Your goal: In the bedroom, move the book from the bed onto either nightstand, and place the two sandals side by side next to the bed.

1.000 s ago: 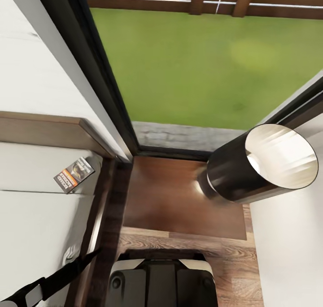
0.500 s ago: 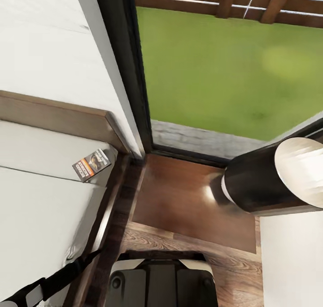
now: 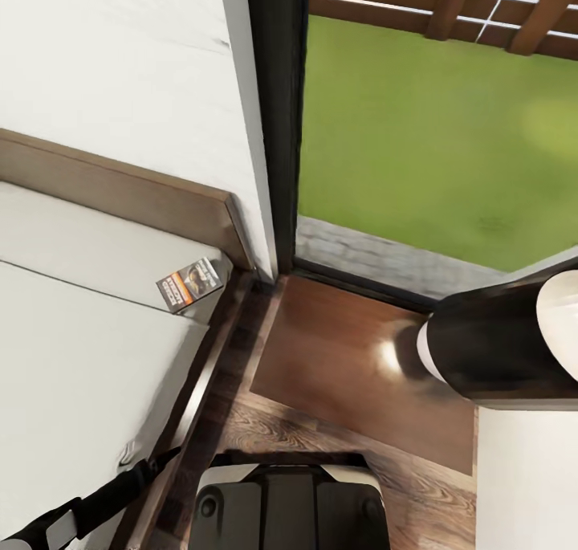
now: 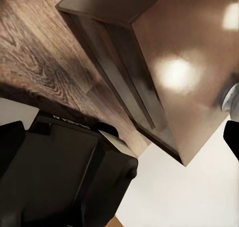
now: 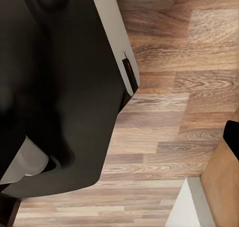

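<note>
My view has swung left, sliding the small dark paperback book (image 3: 189, 285) rightward; my left jaws are open, and reaching blind risks knocking it off the pale mattress bed (image 3: 72, 357).

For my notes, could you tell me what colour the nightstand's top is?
Glossy dark brown nightstand, clearest in the head view.

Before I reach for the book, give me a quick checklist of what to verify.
1. Book on the bed, near the headboard corner: ok.
2. Nothing lying on the book: ok.
3. Nightstand beside the bed, ahead of the robot: ok.
4. Bare spot on the nightstand top: ok, but a dark cylindrical lamp stands on its right part.
5. Left fingers open: ok.
6. Sandals located: cannot tell.
</note>
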Robot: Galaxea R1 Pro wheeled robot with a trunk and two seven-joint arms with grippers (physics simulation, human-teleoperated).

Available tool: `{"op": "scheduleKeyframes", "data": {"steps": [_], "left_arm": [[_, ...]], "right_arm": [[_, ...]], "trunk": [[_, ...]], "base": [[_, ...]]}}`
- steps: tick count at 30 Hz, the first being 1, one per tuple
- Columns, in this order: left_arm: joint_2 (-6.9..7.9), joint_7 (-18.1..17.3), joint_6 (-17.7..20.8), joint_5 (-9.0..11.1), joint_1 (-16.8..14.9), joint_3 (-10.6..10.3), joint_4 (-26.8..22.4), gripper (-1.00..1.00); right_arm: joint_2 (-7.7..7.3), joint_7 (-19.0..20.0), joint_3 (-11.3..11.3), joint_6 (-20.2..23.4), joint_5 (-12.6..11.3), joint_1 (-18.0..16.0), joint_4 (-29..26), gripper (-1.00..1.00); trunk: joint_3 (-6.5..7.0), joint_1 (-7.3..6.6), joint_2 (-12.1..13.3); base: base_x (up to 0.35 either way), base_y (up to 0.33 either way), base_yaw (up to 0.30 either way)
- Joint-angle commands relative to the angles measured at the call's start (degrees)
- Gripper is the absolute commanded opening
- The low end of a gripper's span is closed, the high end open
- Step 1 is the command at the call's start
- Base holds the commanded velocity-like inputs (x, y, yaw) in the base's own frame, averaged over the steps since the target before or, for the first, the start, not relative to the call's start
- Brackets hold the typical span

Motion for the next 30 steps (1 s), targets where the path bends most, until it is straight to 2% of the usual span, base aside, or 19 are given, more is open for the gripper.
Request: {"op": "scheduleKeyframes", "data": {"steps": [1,8,19,30], "left_arm": [[0.01,-0.19,0.62,0.57,-0.02,-0.29,0.03,1.0],[0.01,-0.19,0.64,0.49,-0.02,-0.29,0.03,1.0],[-0.12,-0.09,0.63,0.43,-0.02,-0.37,-0.01,1.0],[-1.35,0.07,0.6,0.4,-0.02,-0.3,-0.06,1.0]], "right_arm": [[-0.03,0.31,-0.44,-0.18,-0.19,-0.08,0.22,1.0],[-0.03,0.31,-0.44,-0.18,-0.19,-0.08,0.24,1.0],[-0.03,0.31,-0.44,-0.18,-0.16,-0.08,0.22,1.0],[-0.03,0.31,-0.44,-0.18,-0.1,-0.08,0.19,1.0]], "trunk": [[-0.06,0.03,-0.09],[-0.06,0.03,-0.09],[-0.06,0.03,-0.09],[-0.06,0.03,-0.09]], "base": [[0.0,0.0,0.031],[0.0,-0.008,0.113],[0.0,-0.013,0.283],[0.0,0.0,0.287]]}}
